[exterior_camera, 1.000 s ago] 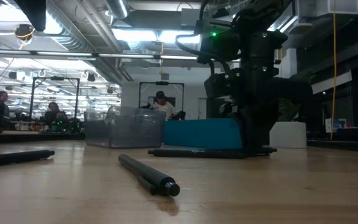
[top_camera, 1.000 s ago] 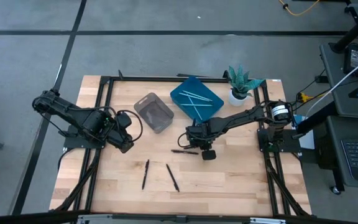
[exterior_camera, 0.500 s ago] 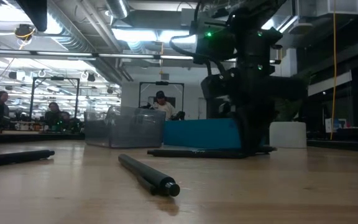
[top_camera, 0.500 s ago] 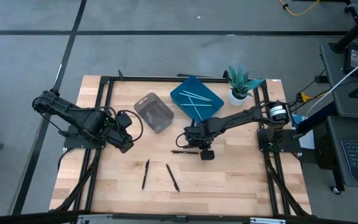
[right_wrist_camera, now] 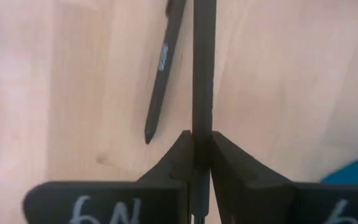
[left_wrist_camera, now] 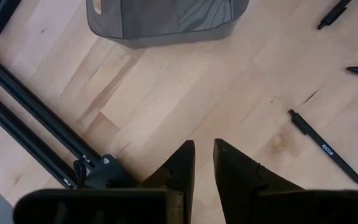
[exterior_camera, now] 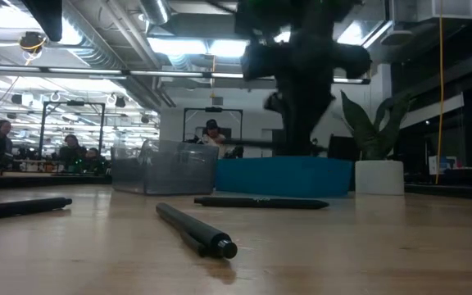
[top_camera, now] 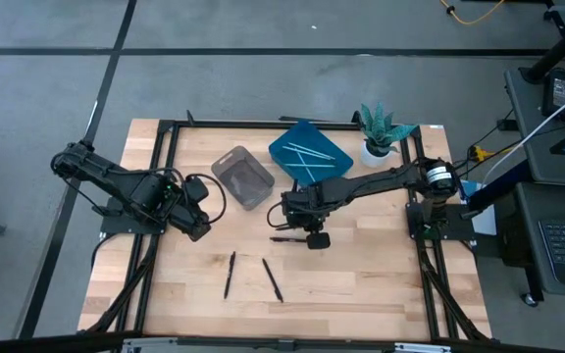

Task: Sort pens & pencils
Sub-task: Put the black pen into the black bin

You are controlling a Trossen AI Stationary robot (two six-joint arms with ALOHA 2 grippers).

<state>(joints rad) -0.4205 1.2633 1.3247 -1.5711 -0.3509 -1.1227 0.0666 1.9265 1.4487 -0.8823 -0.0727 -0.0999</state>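
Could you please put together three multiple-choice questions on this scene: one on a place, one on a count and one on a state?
1. Where do the light blue sticks lie?
A. In the teal tray
B. In the grey bin
C. On the bare wood

2. How many black sticks lie on the tabletop?
A. One
B. Three
C. Five

3. What state is the right hand in?
A. Open and empty
B. Shut on a black stick
C. Shut on the plant

Answers:
1. A, since the high view shows them crossed inside the tray.
2. B, since the high view shows one under the right hand and two nearer the front edge.
3. B, since the right wrist view shows the stick clamped between its fingers.
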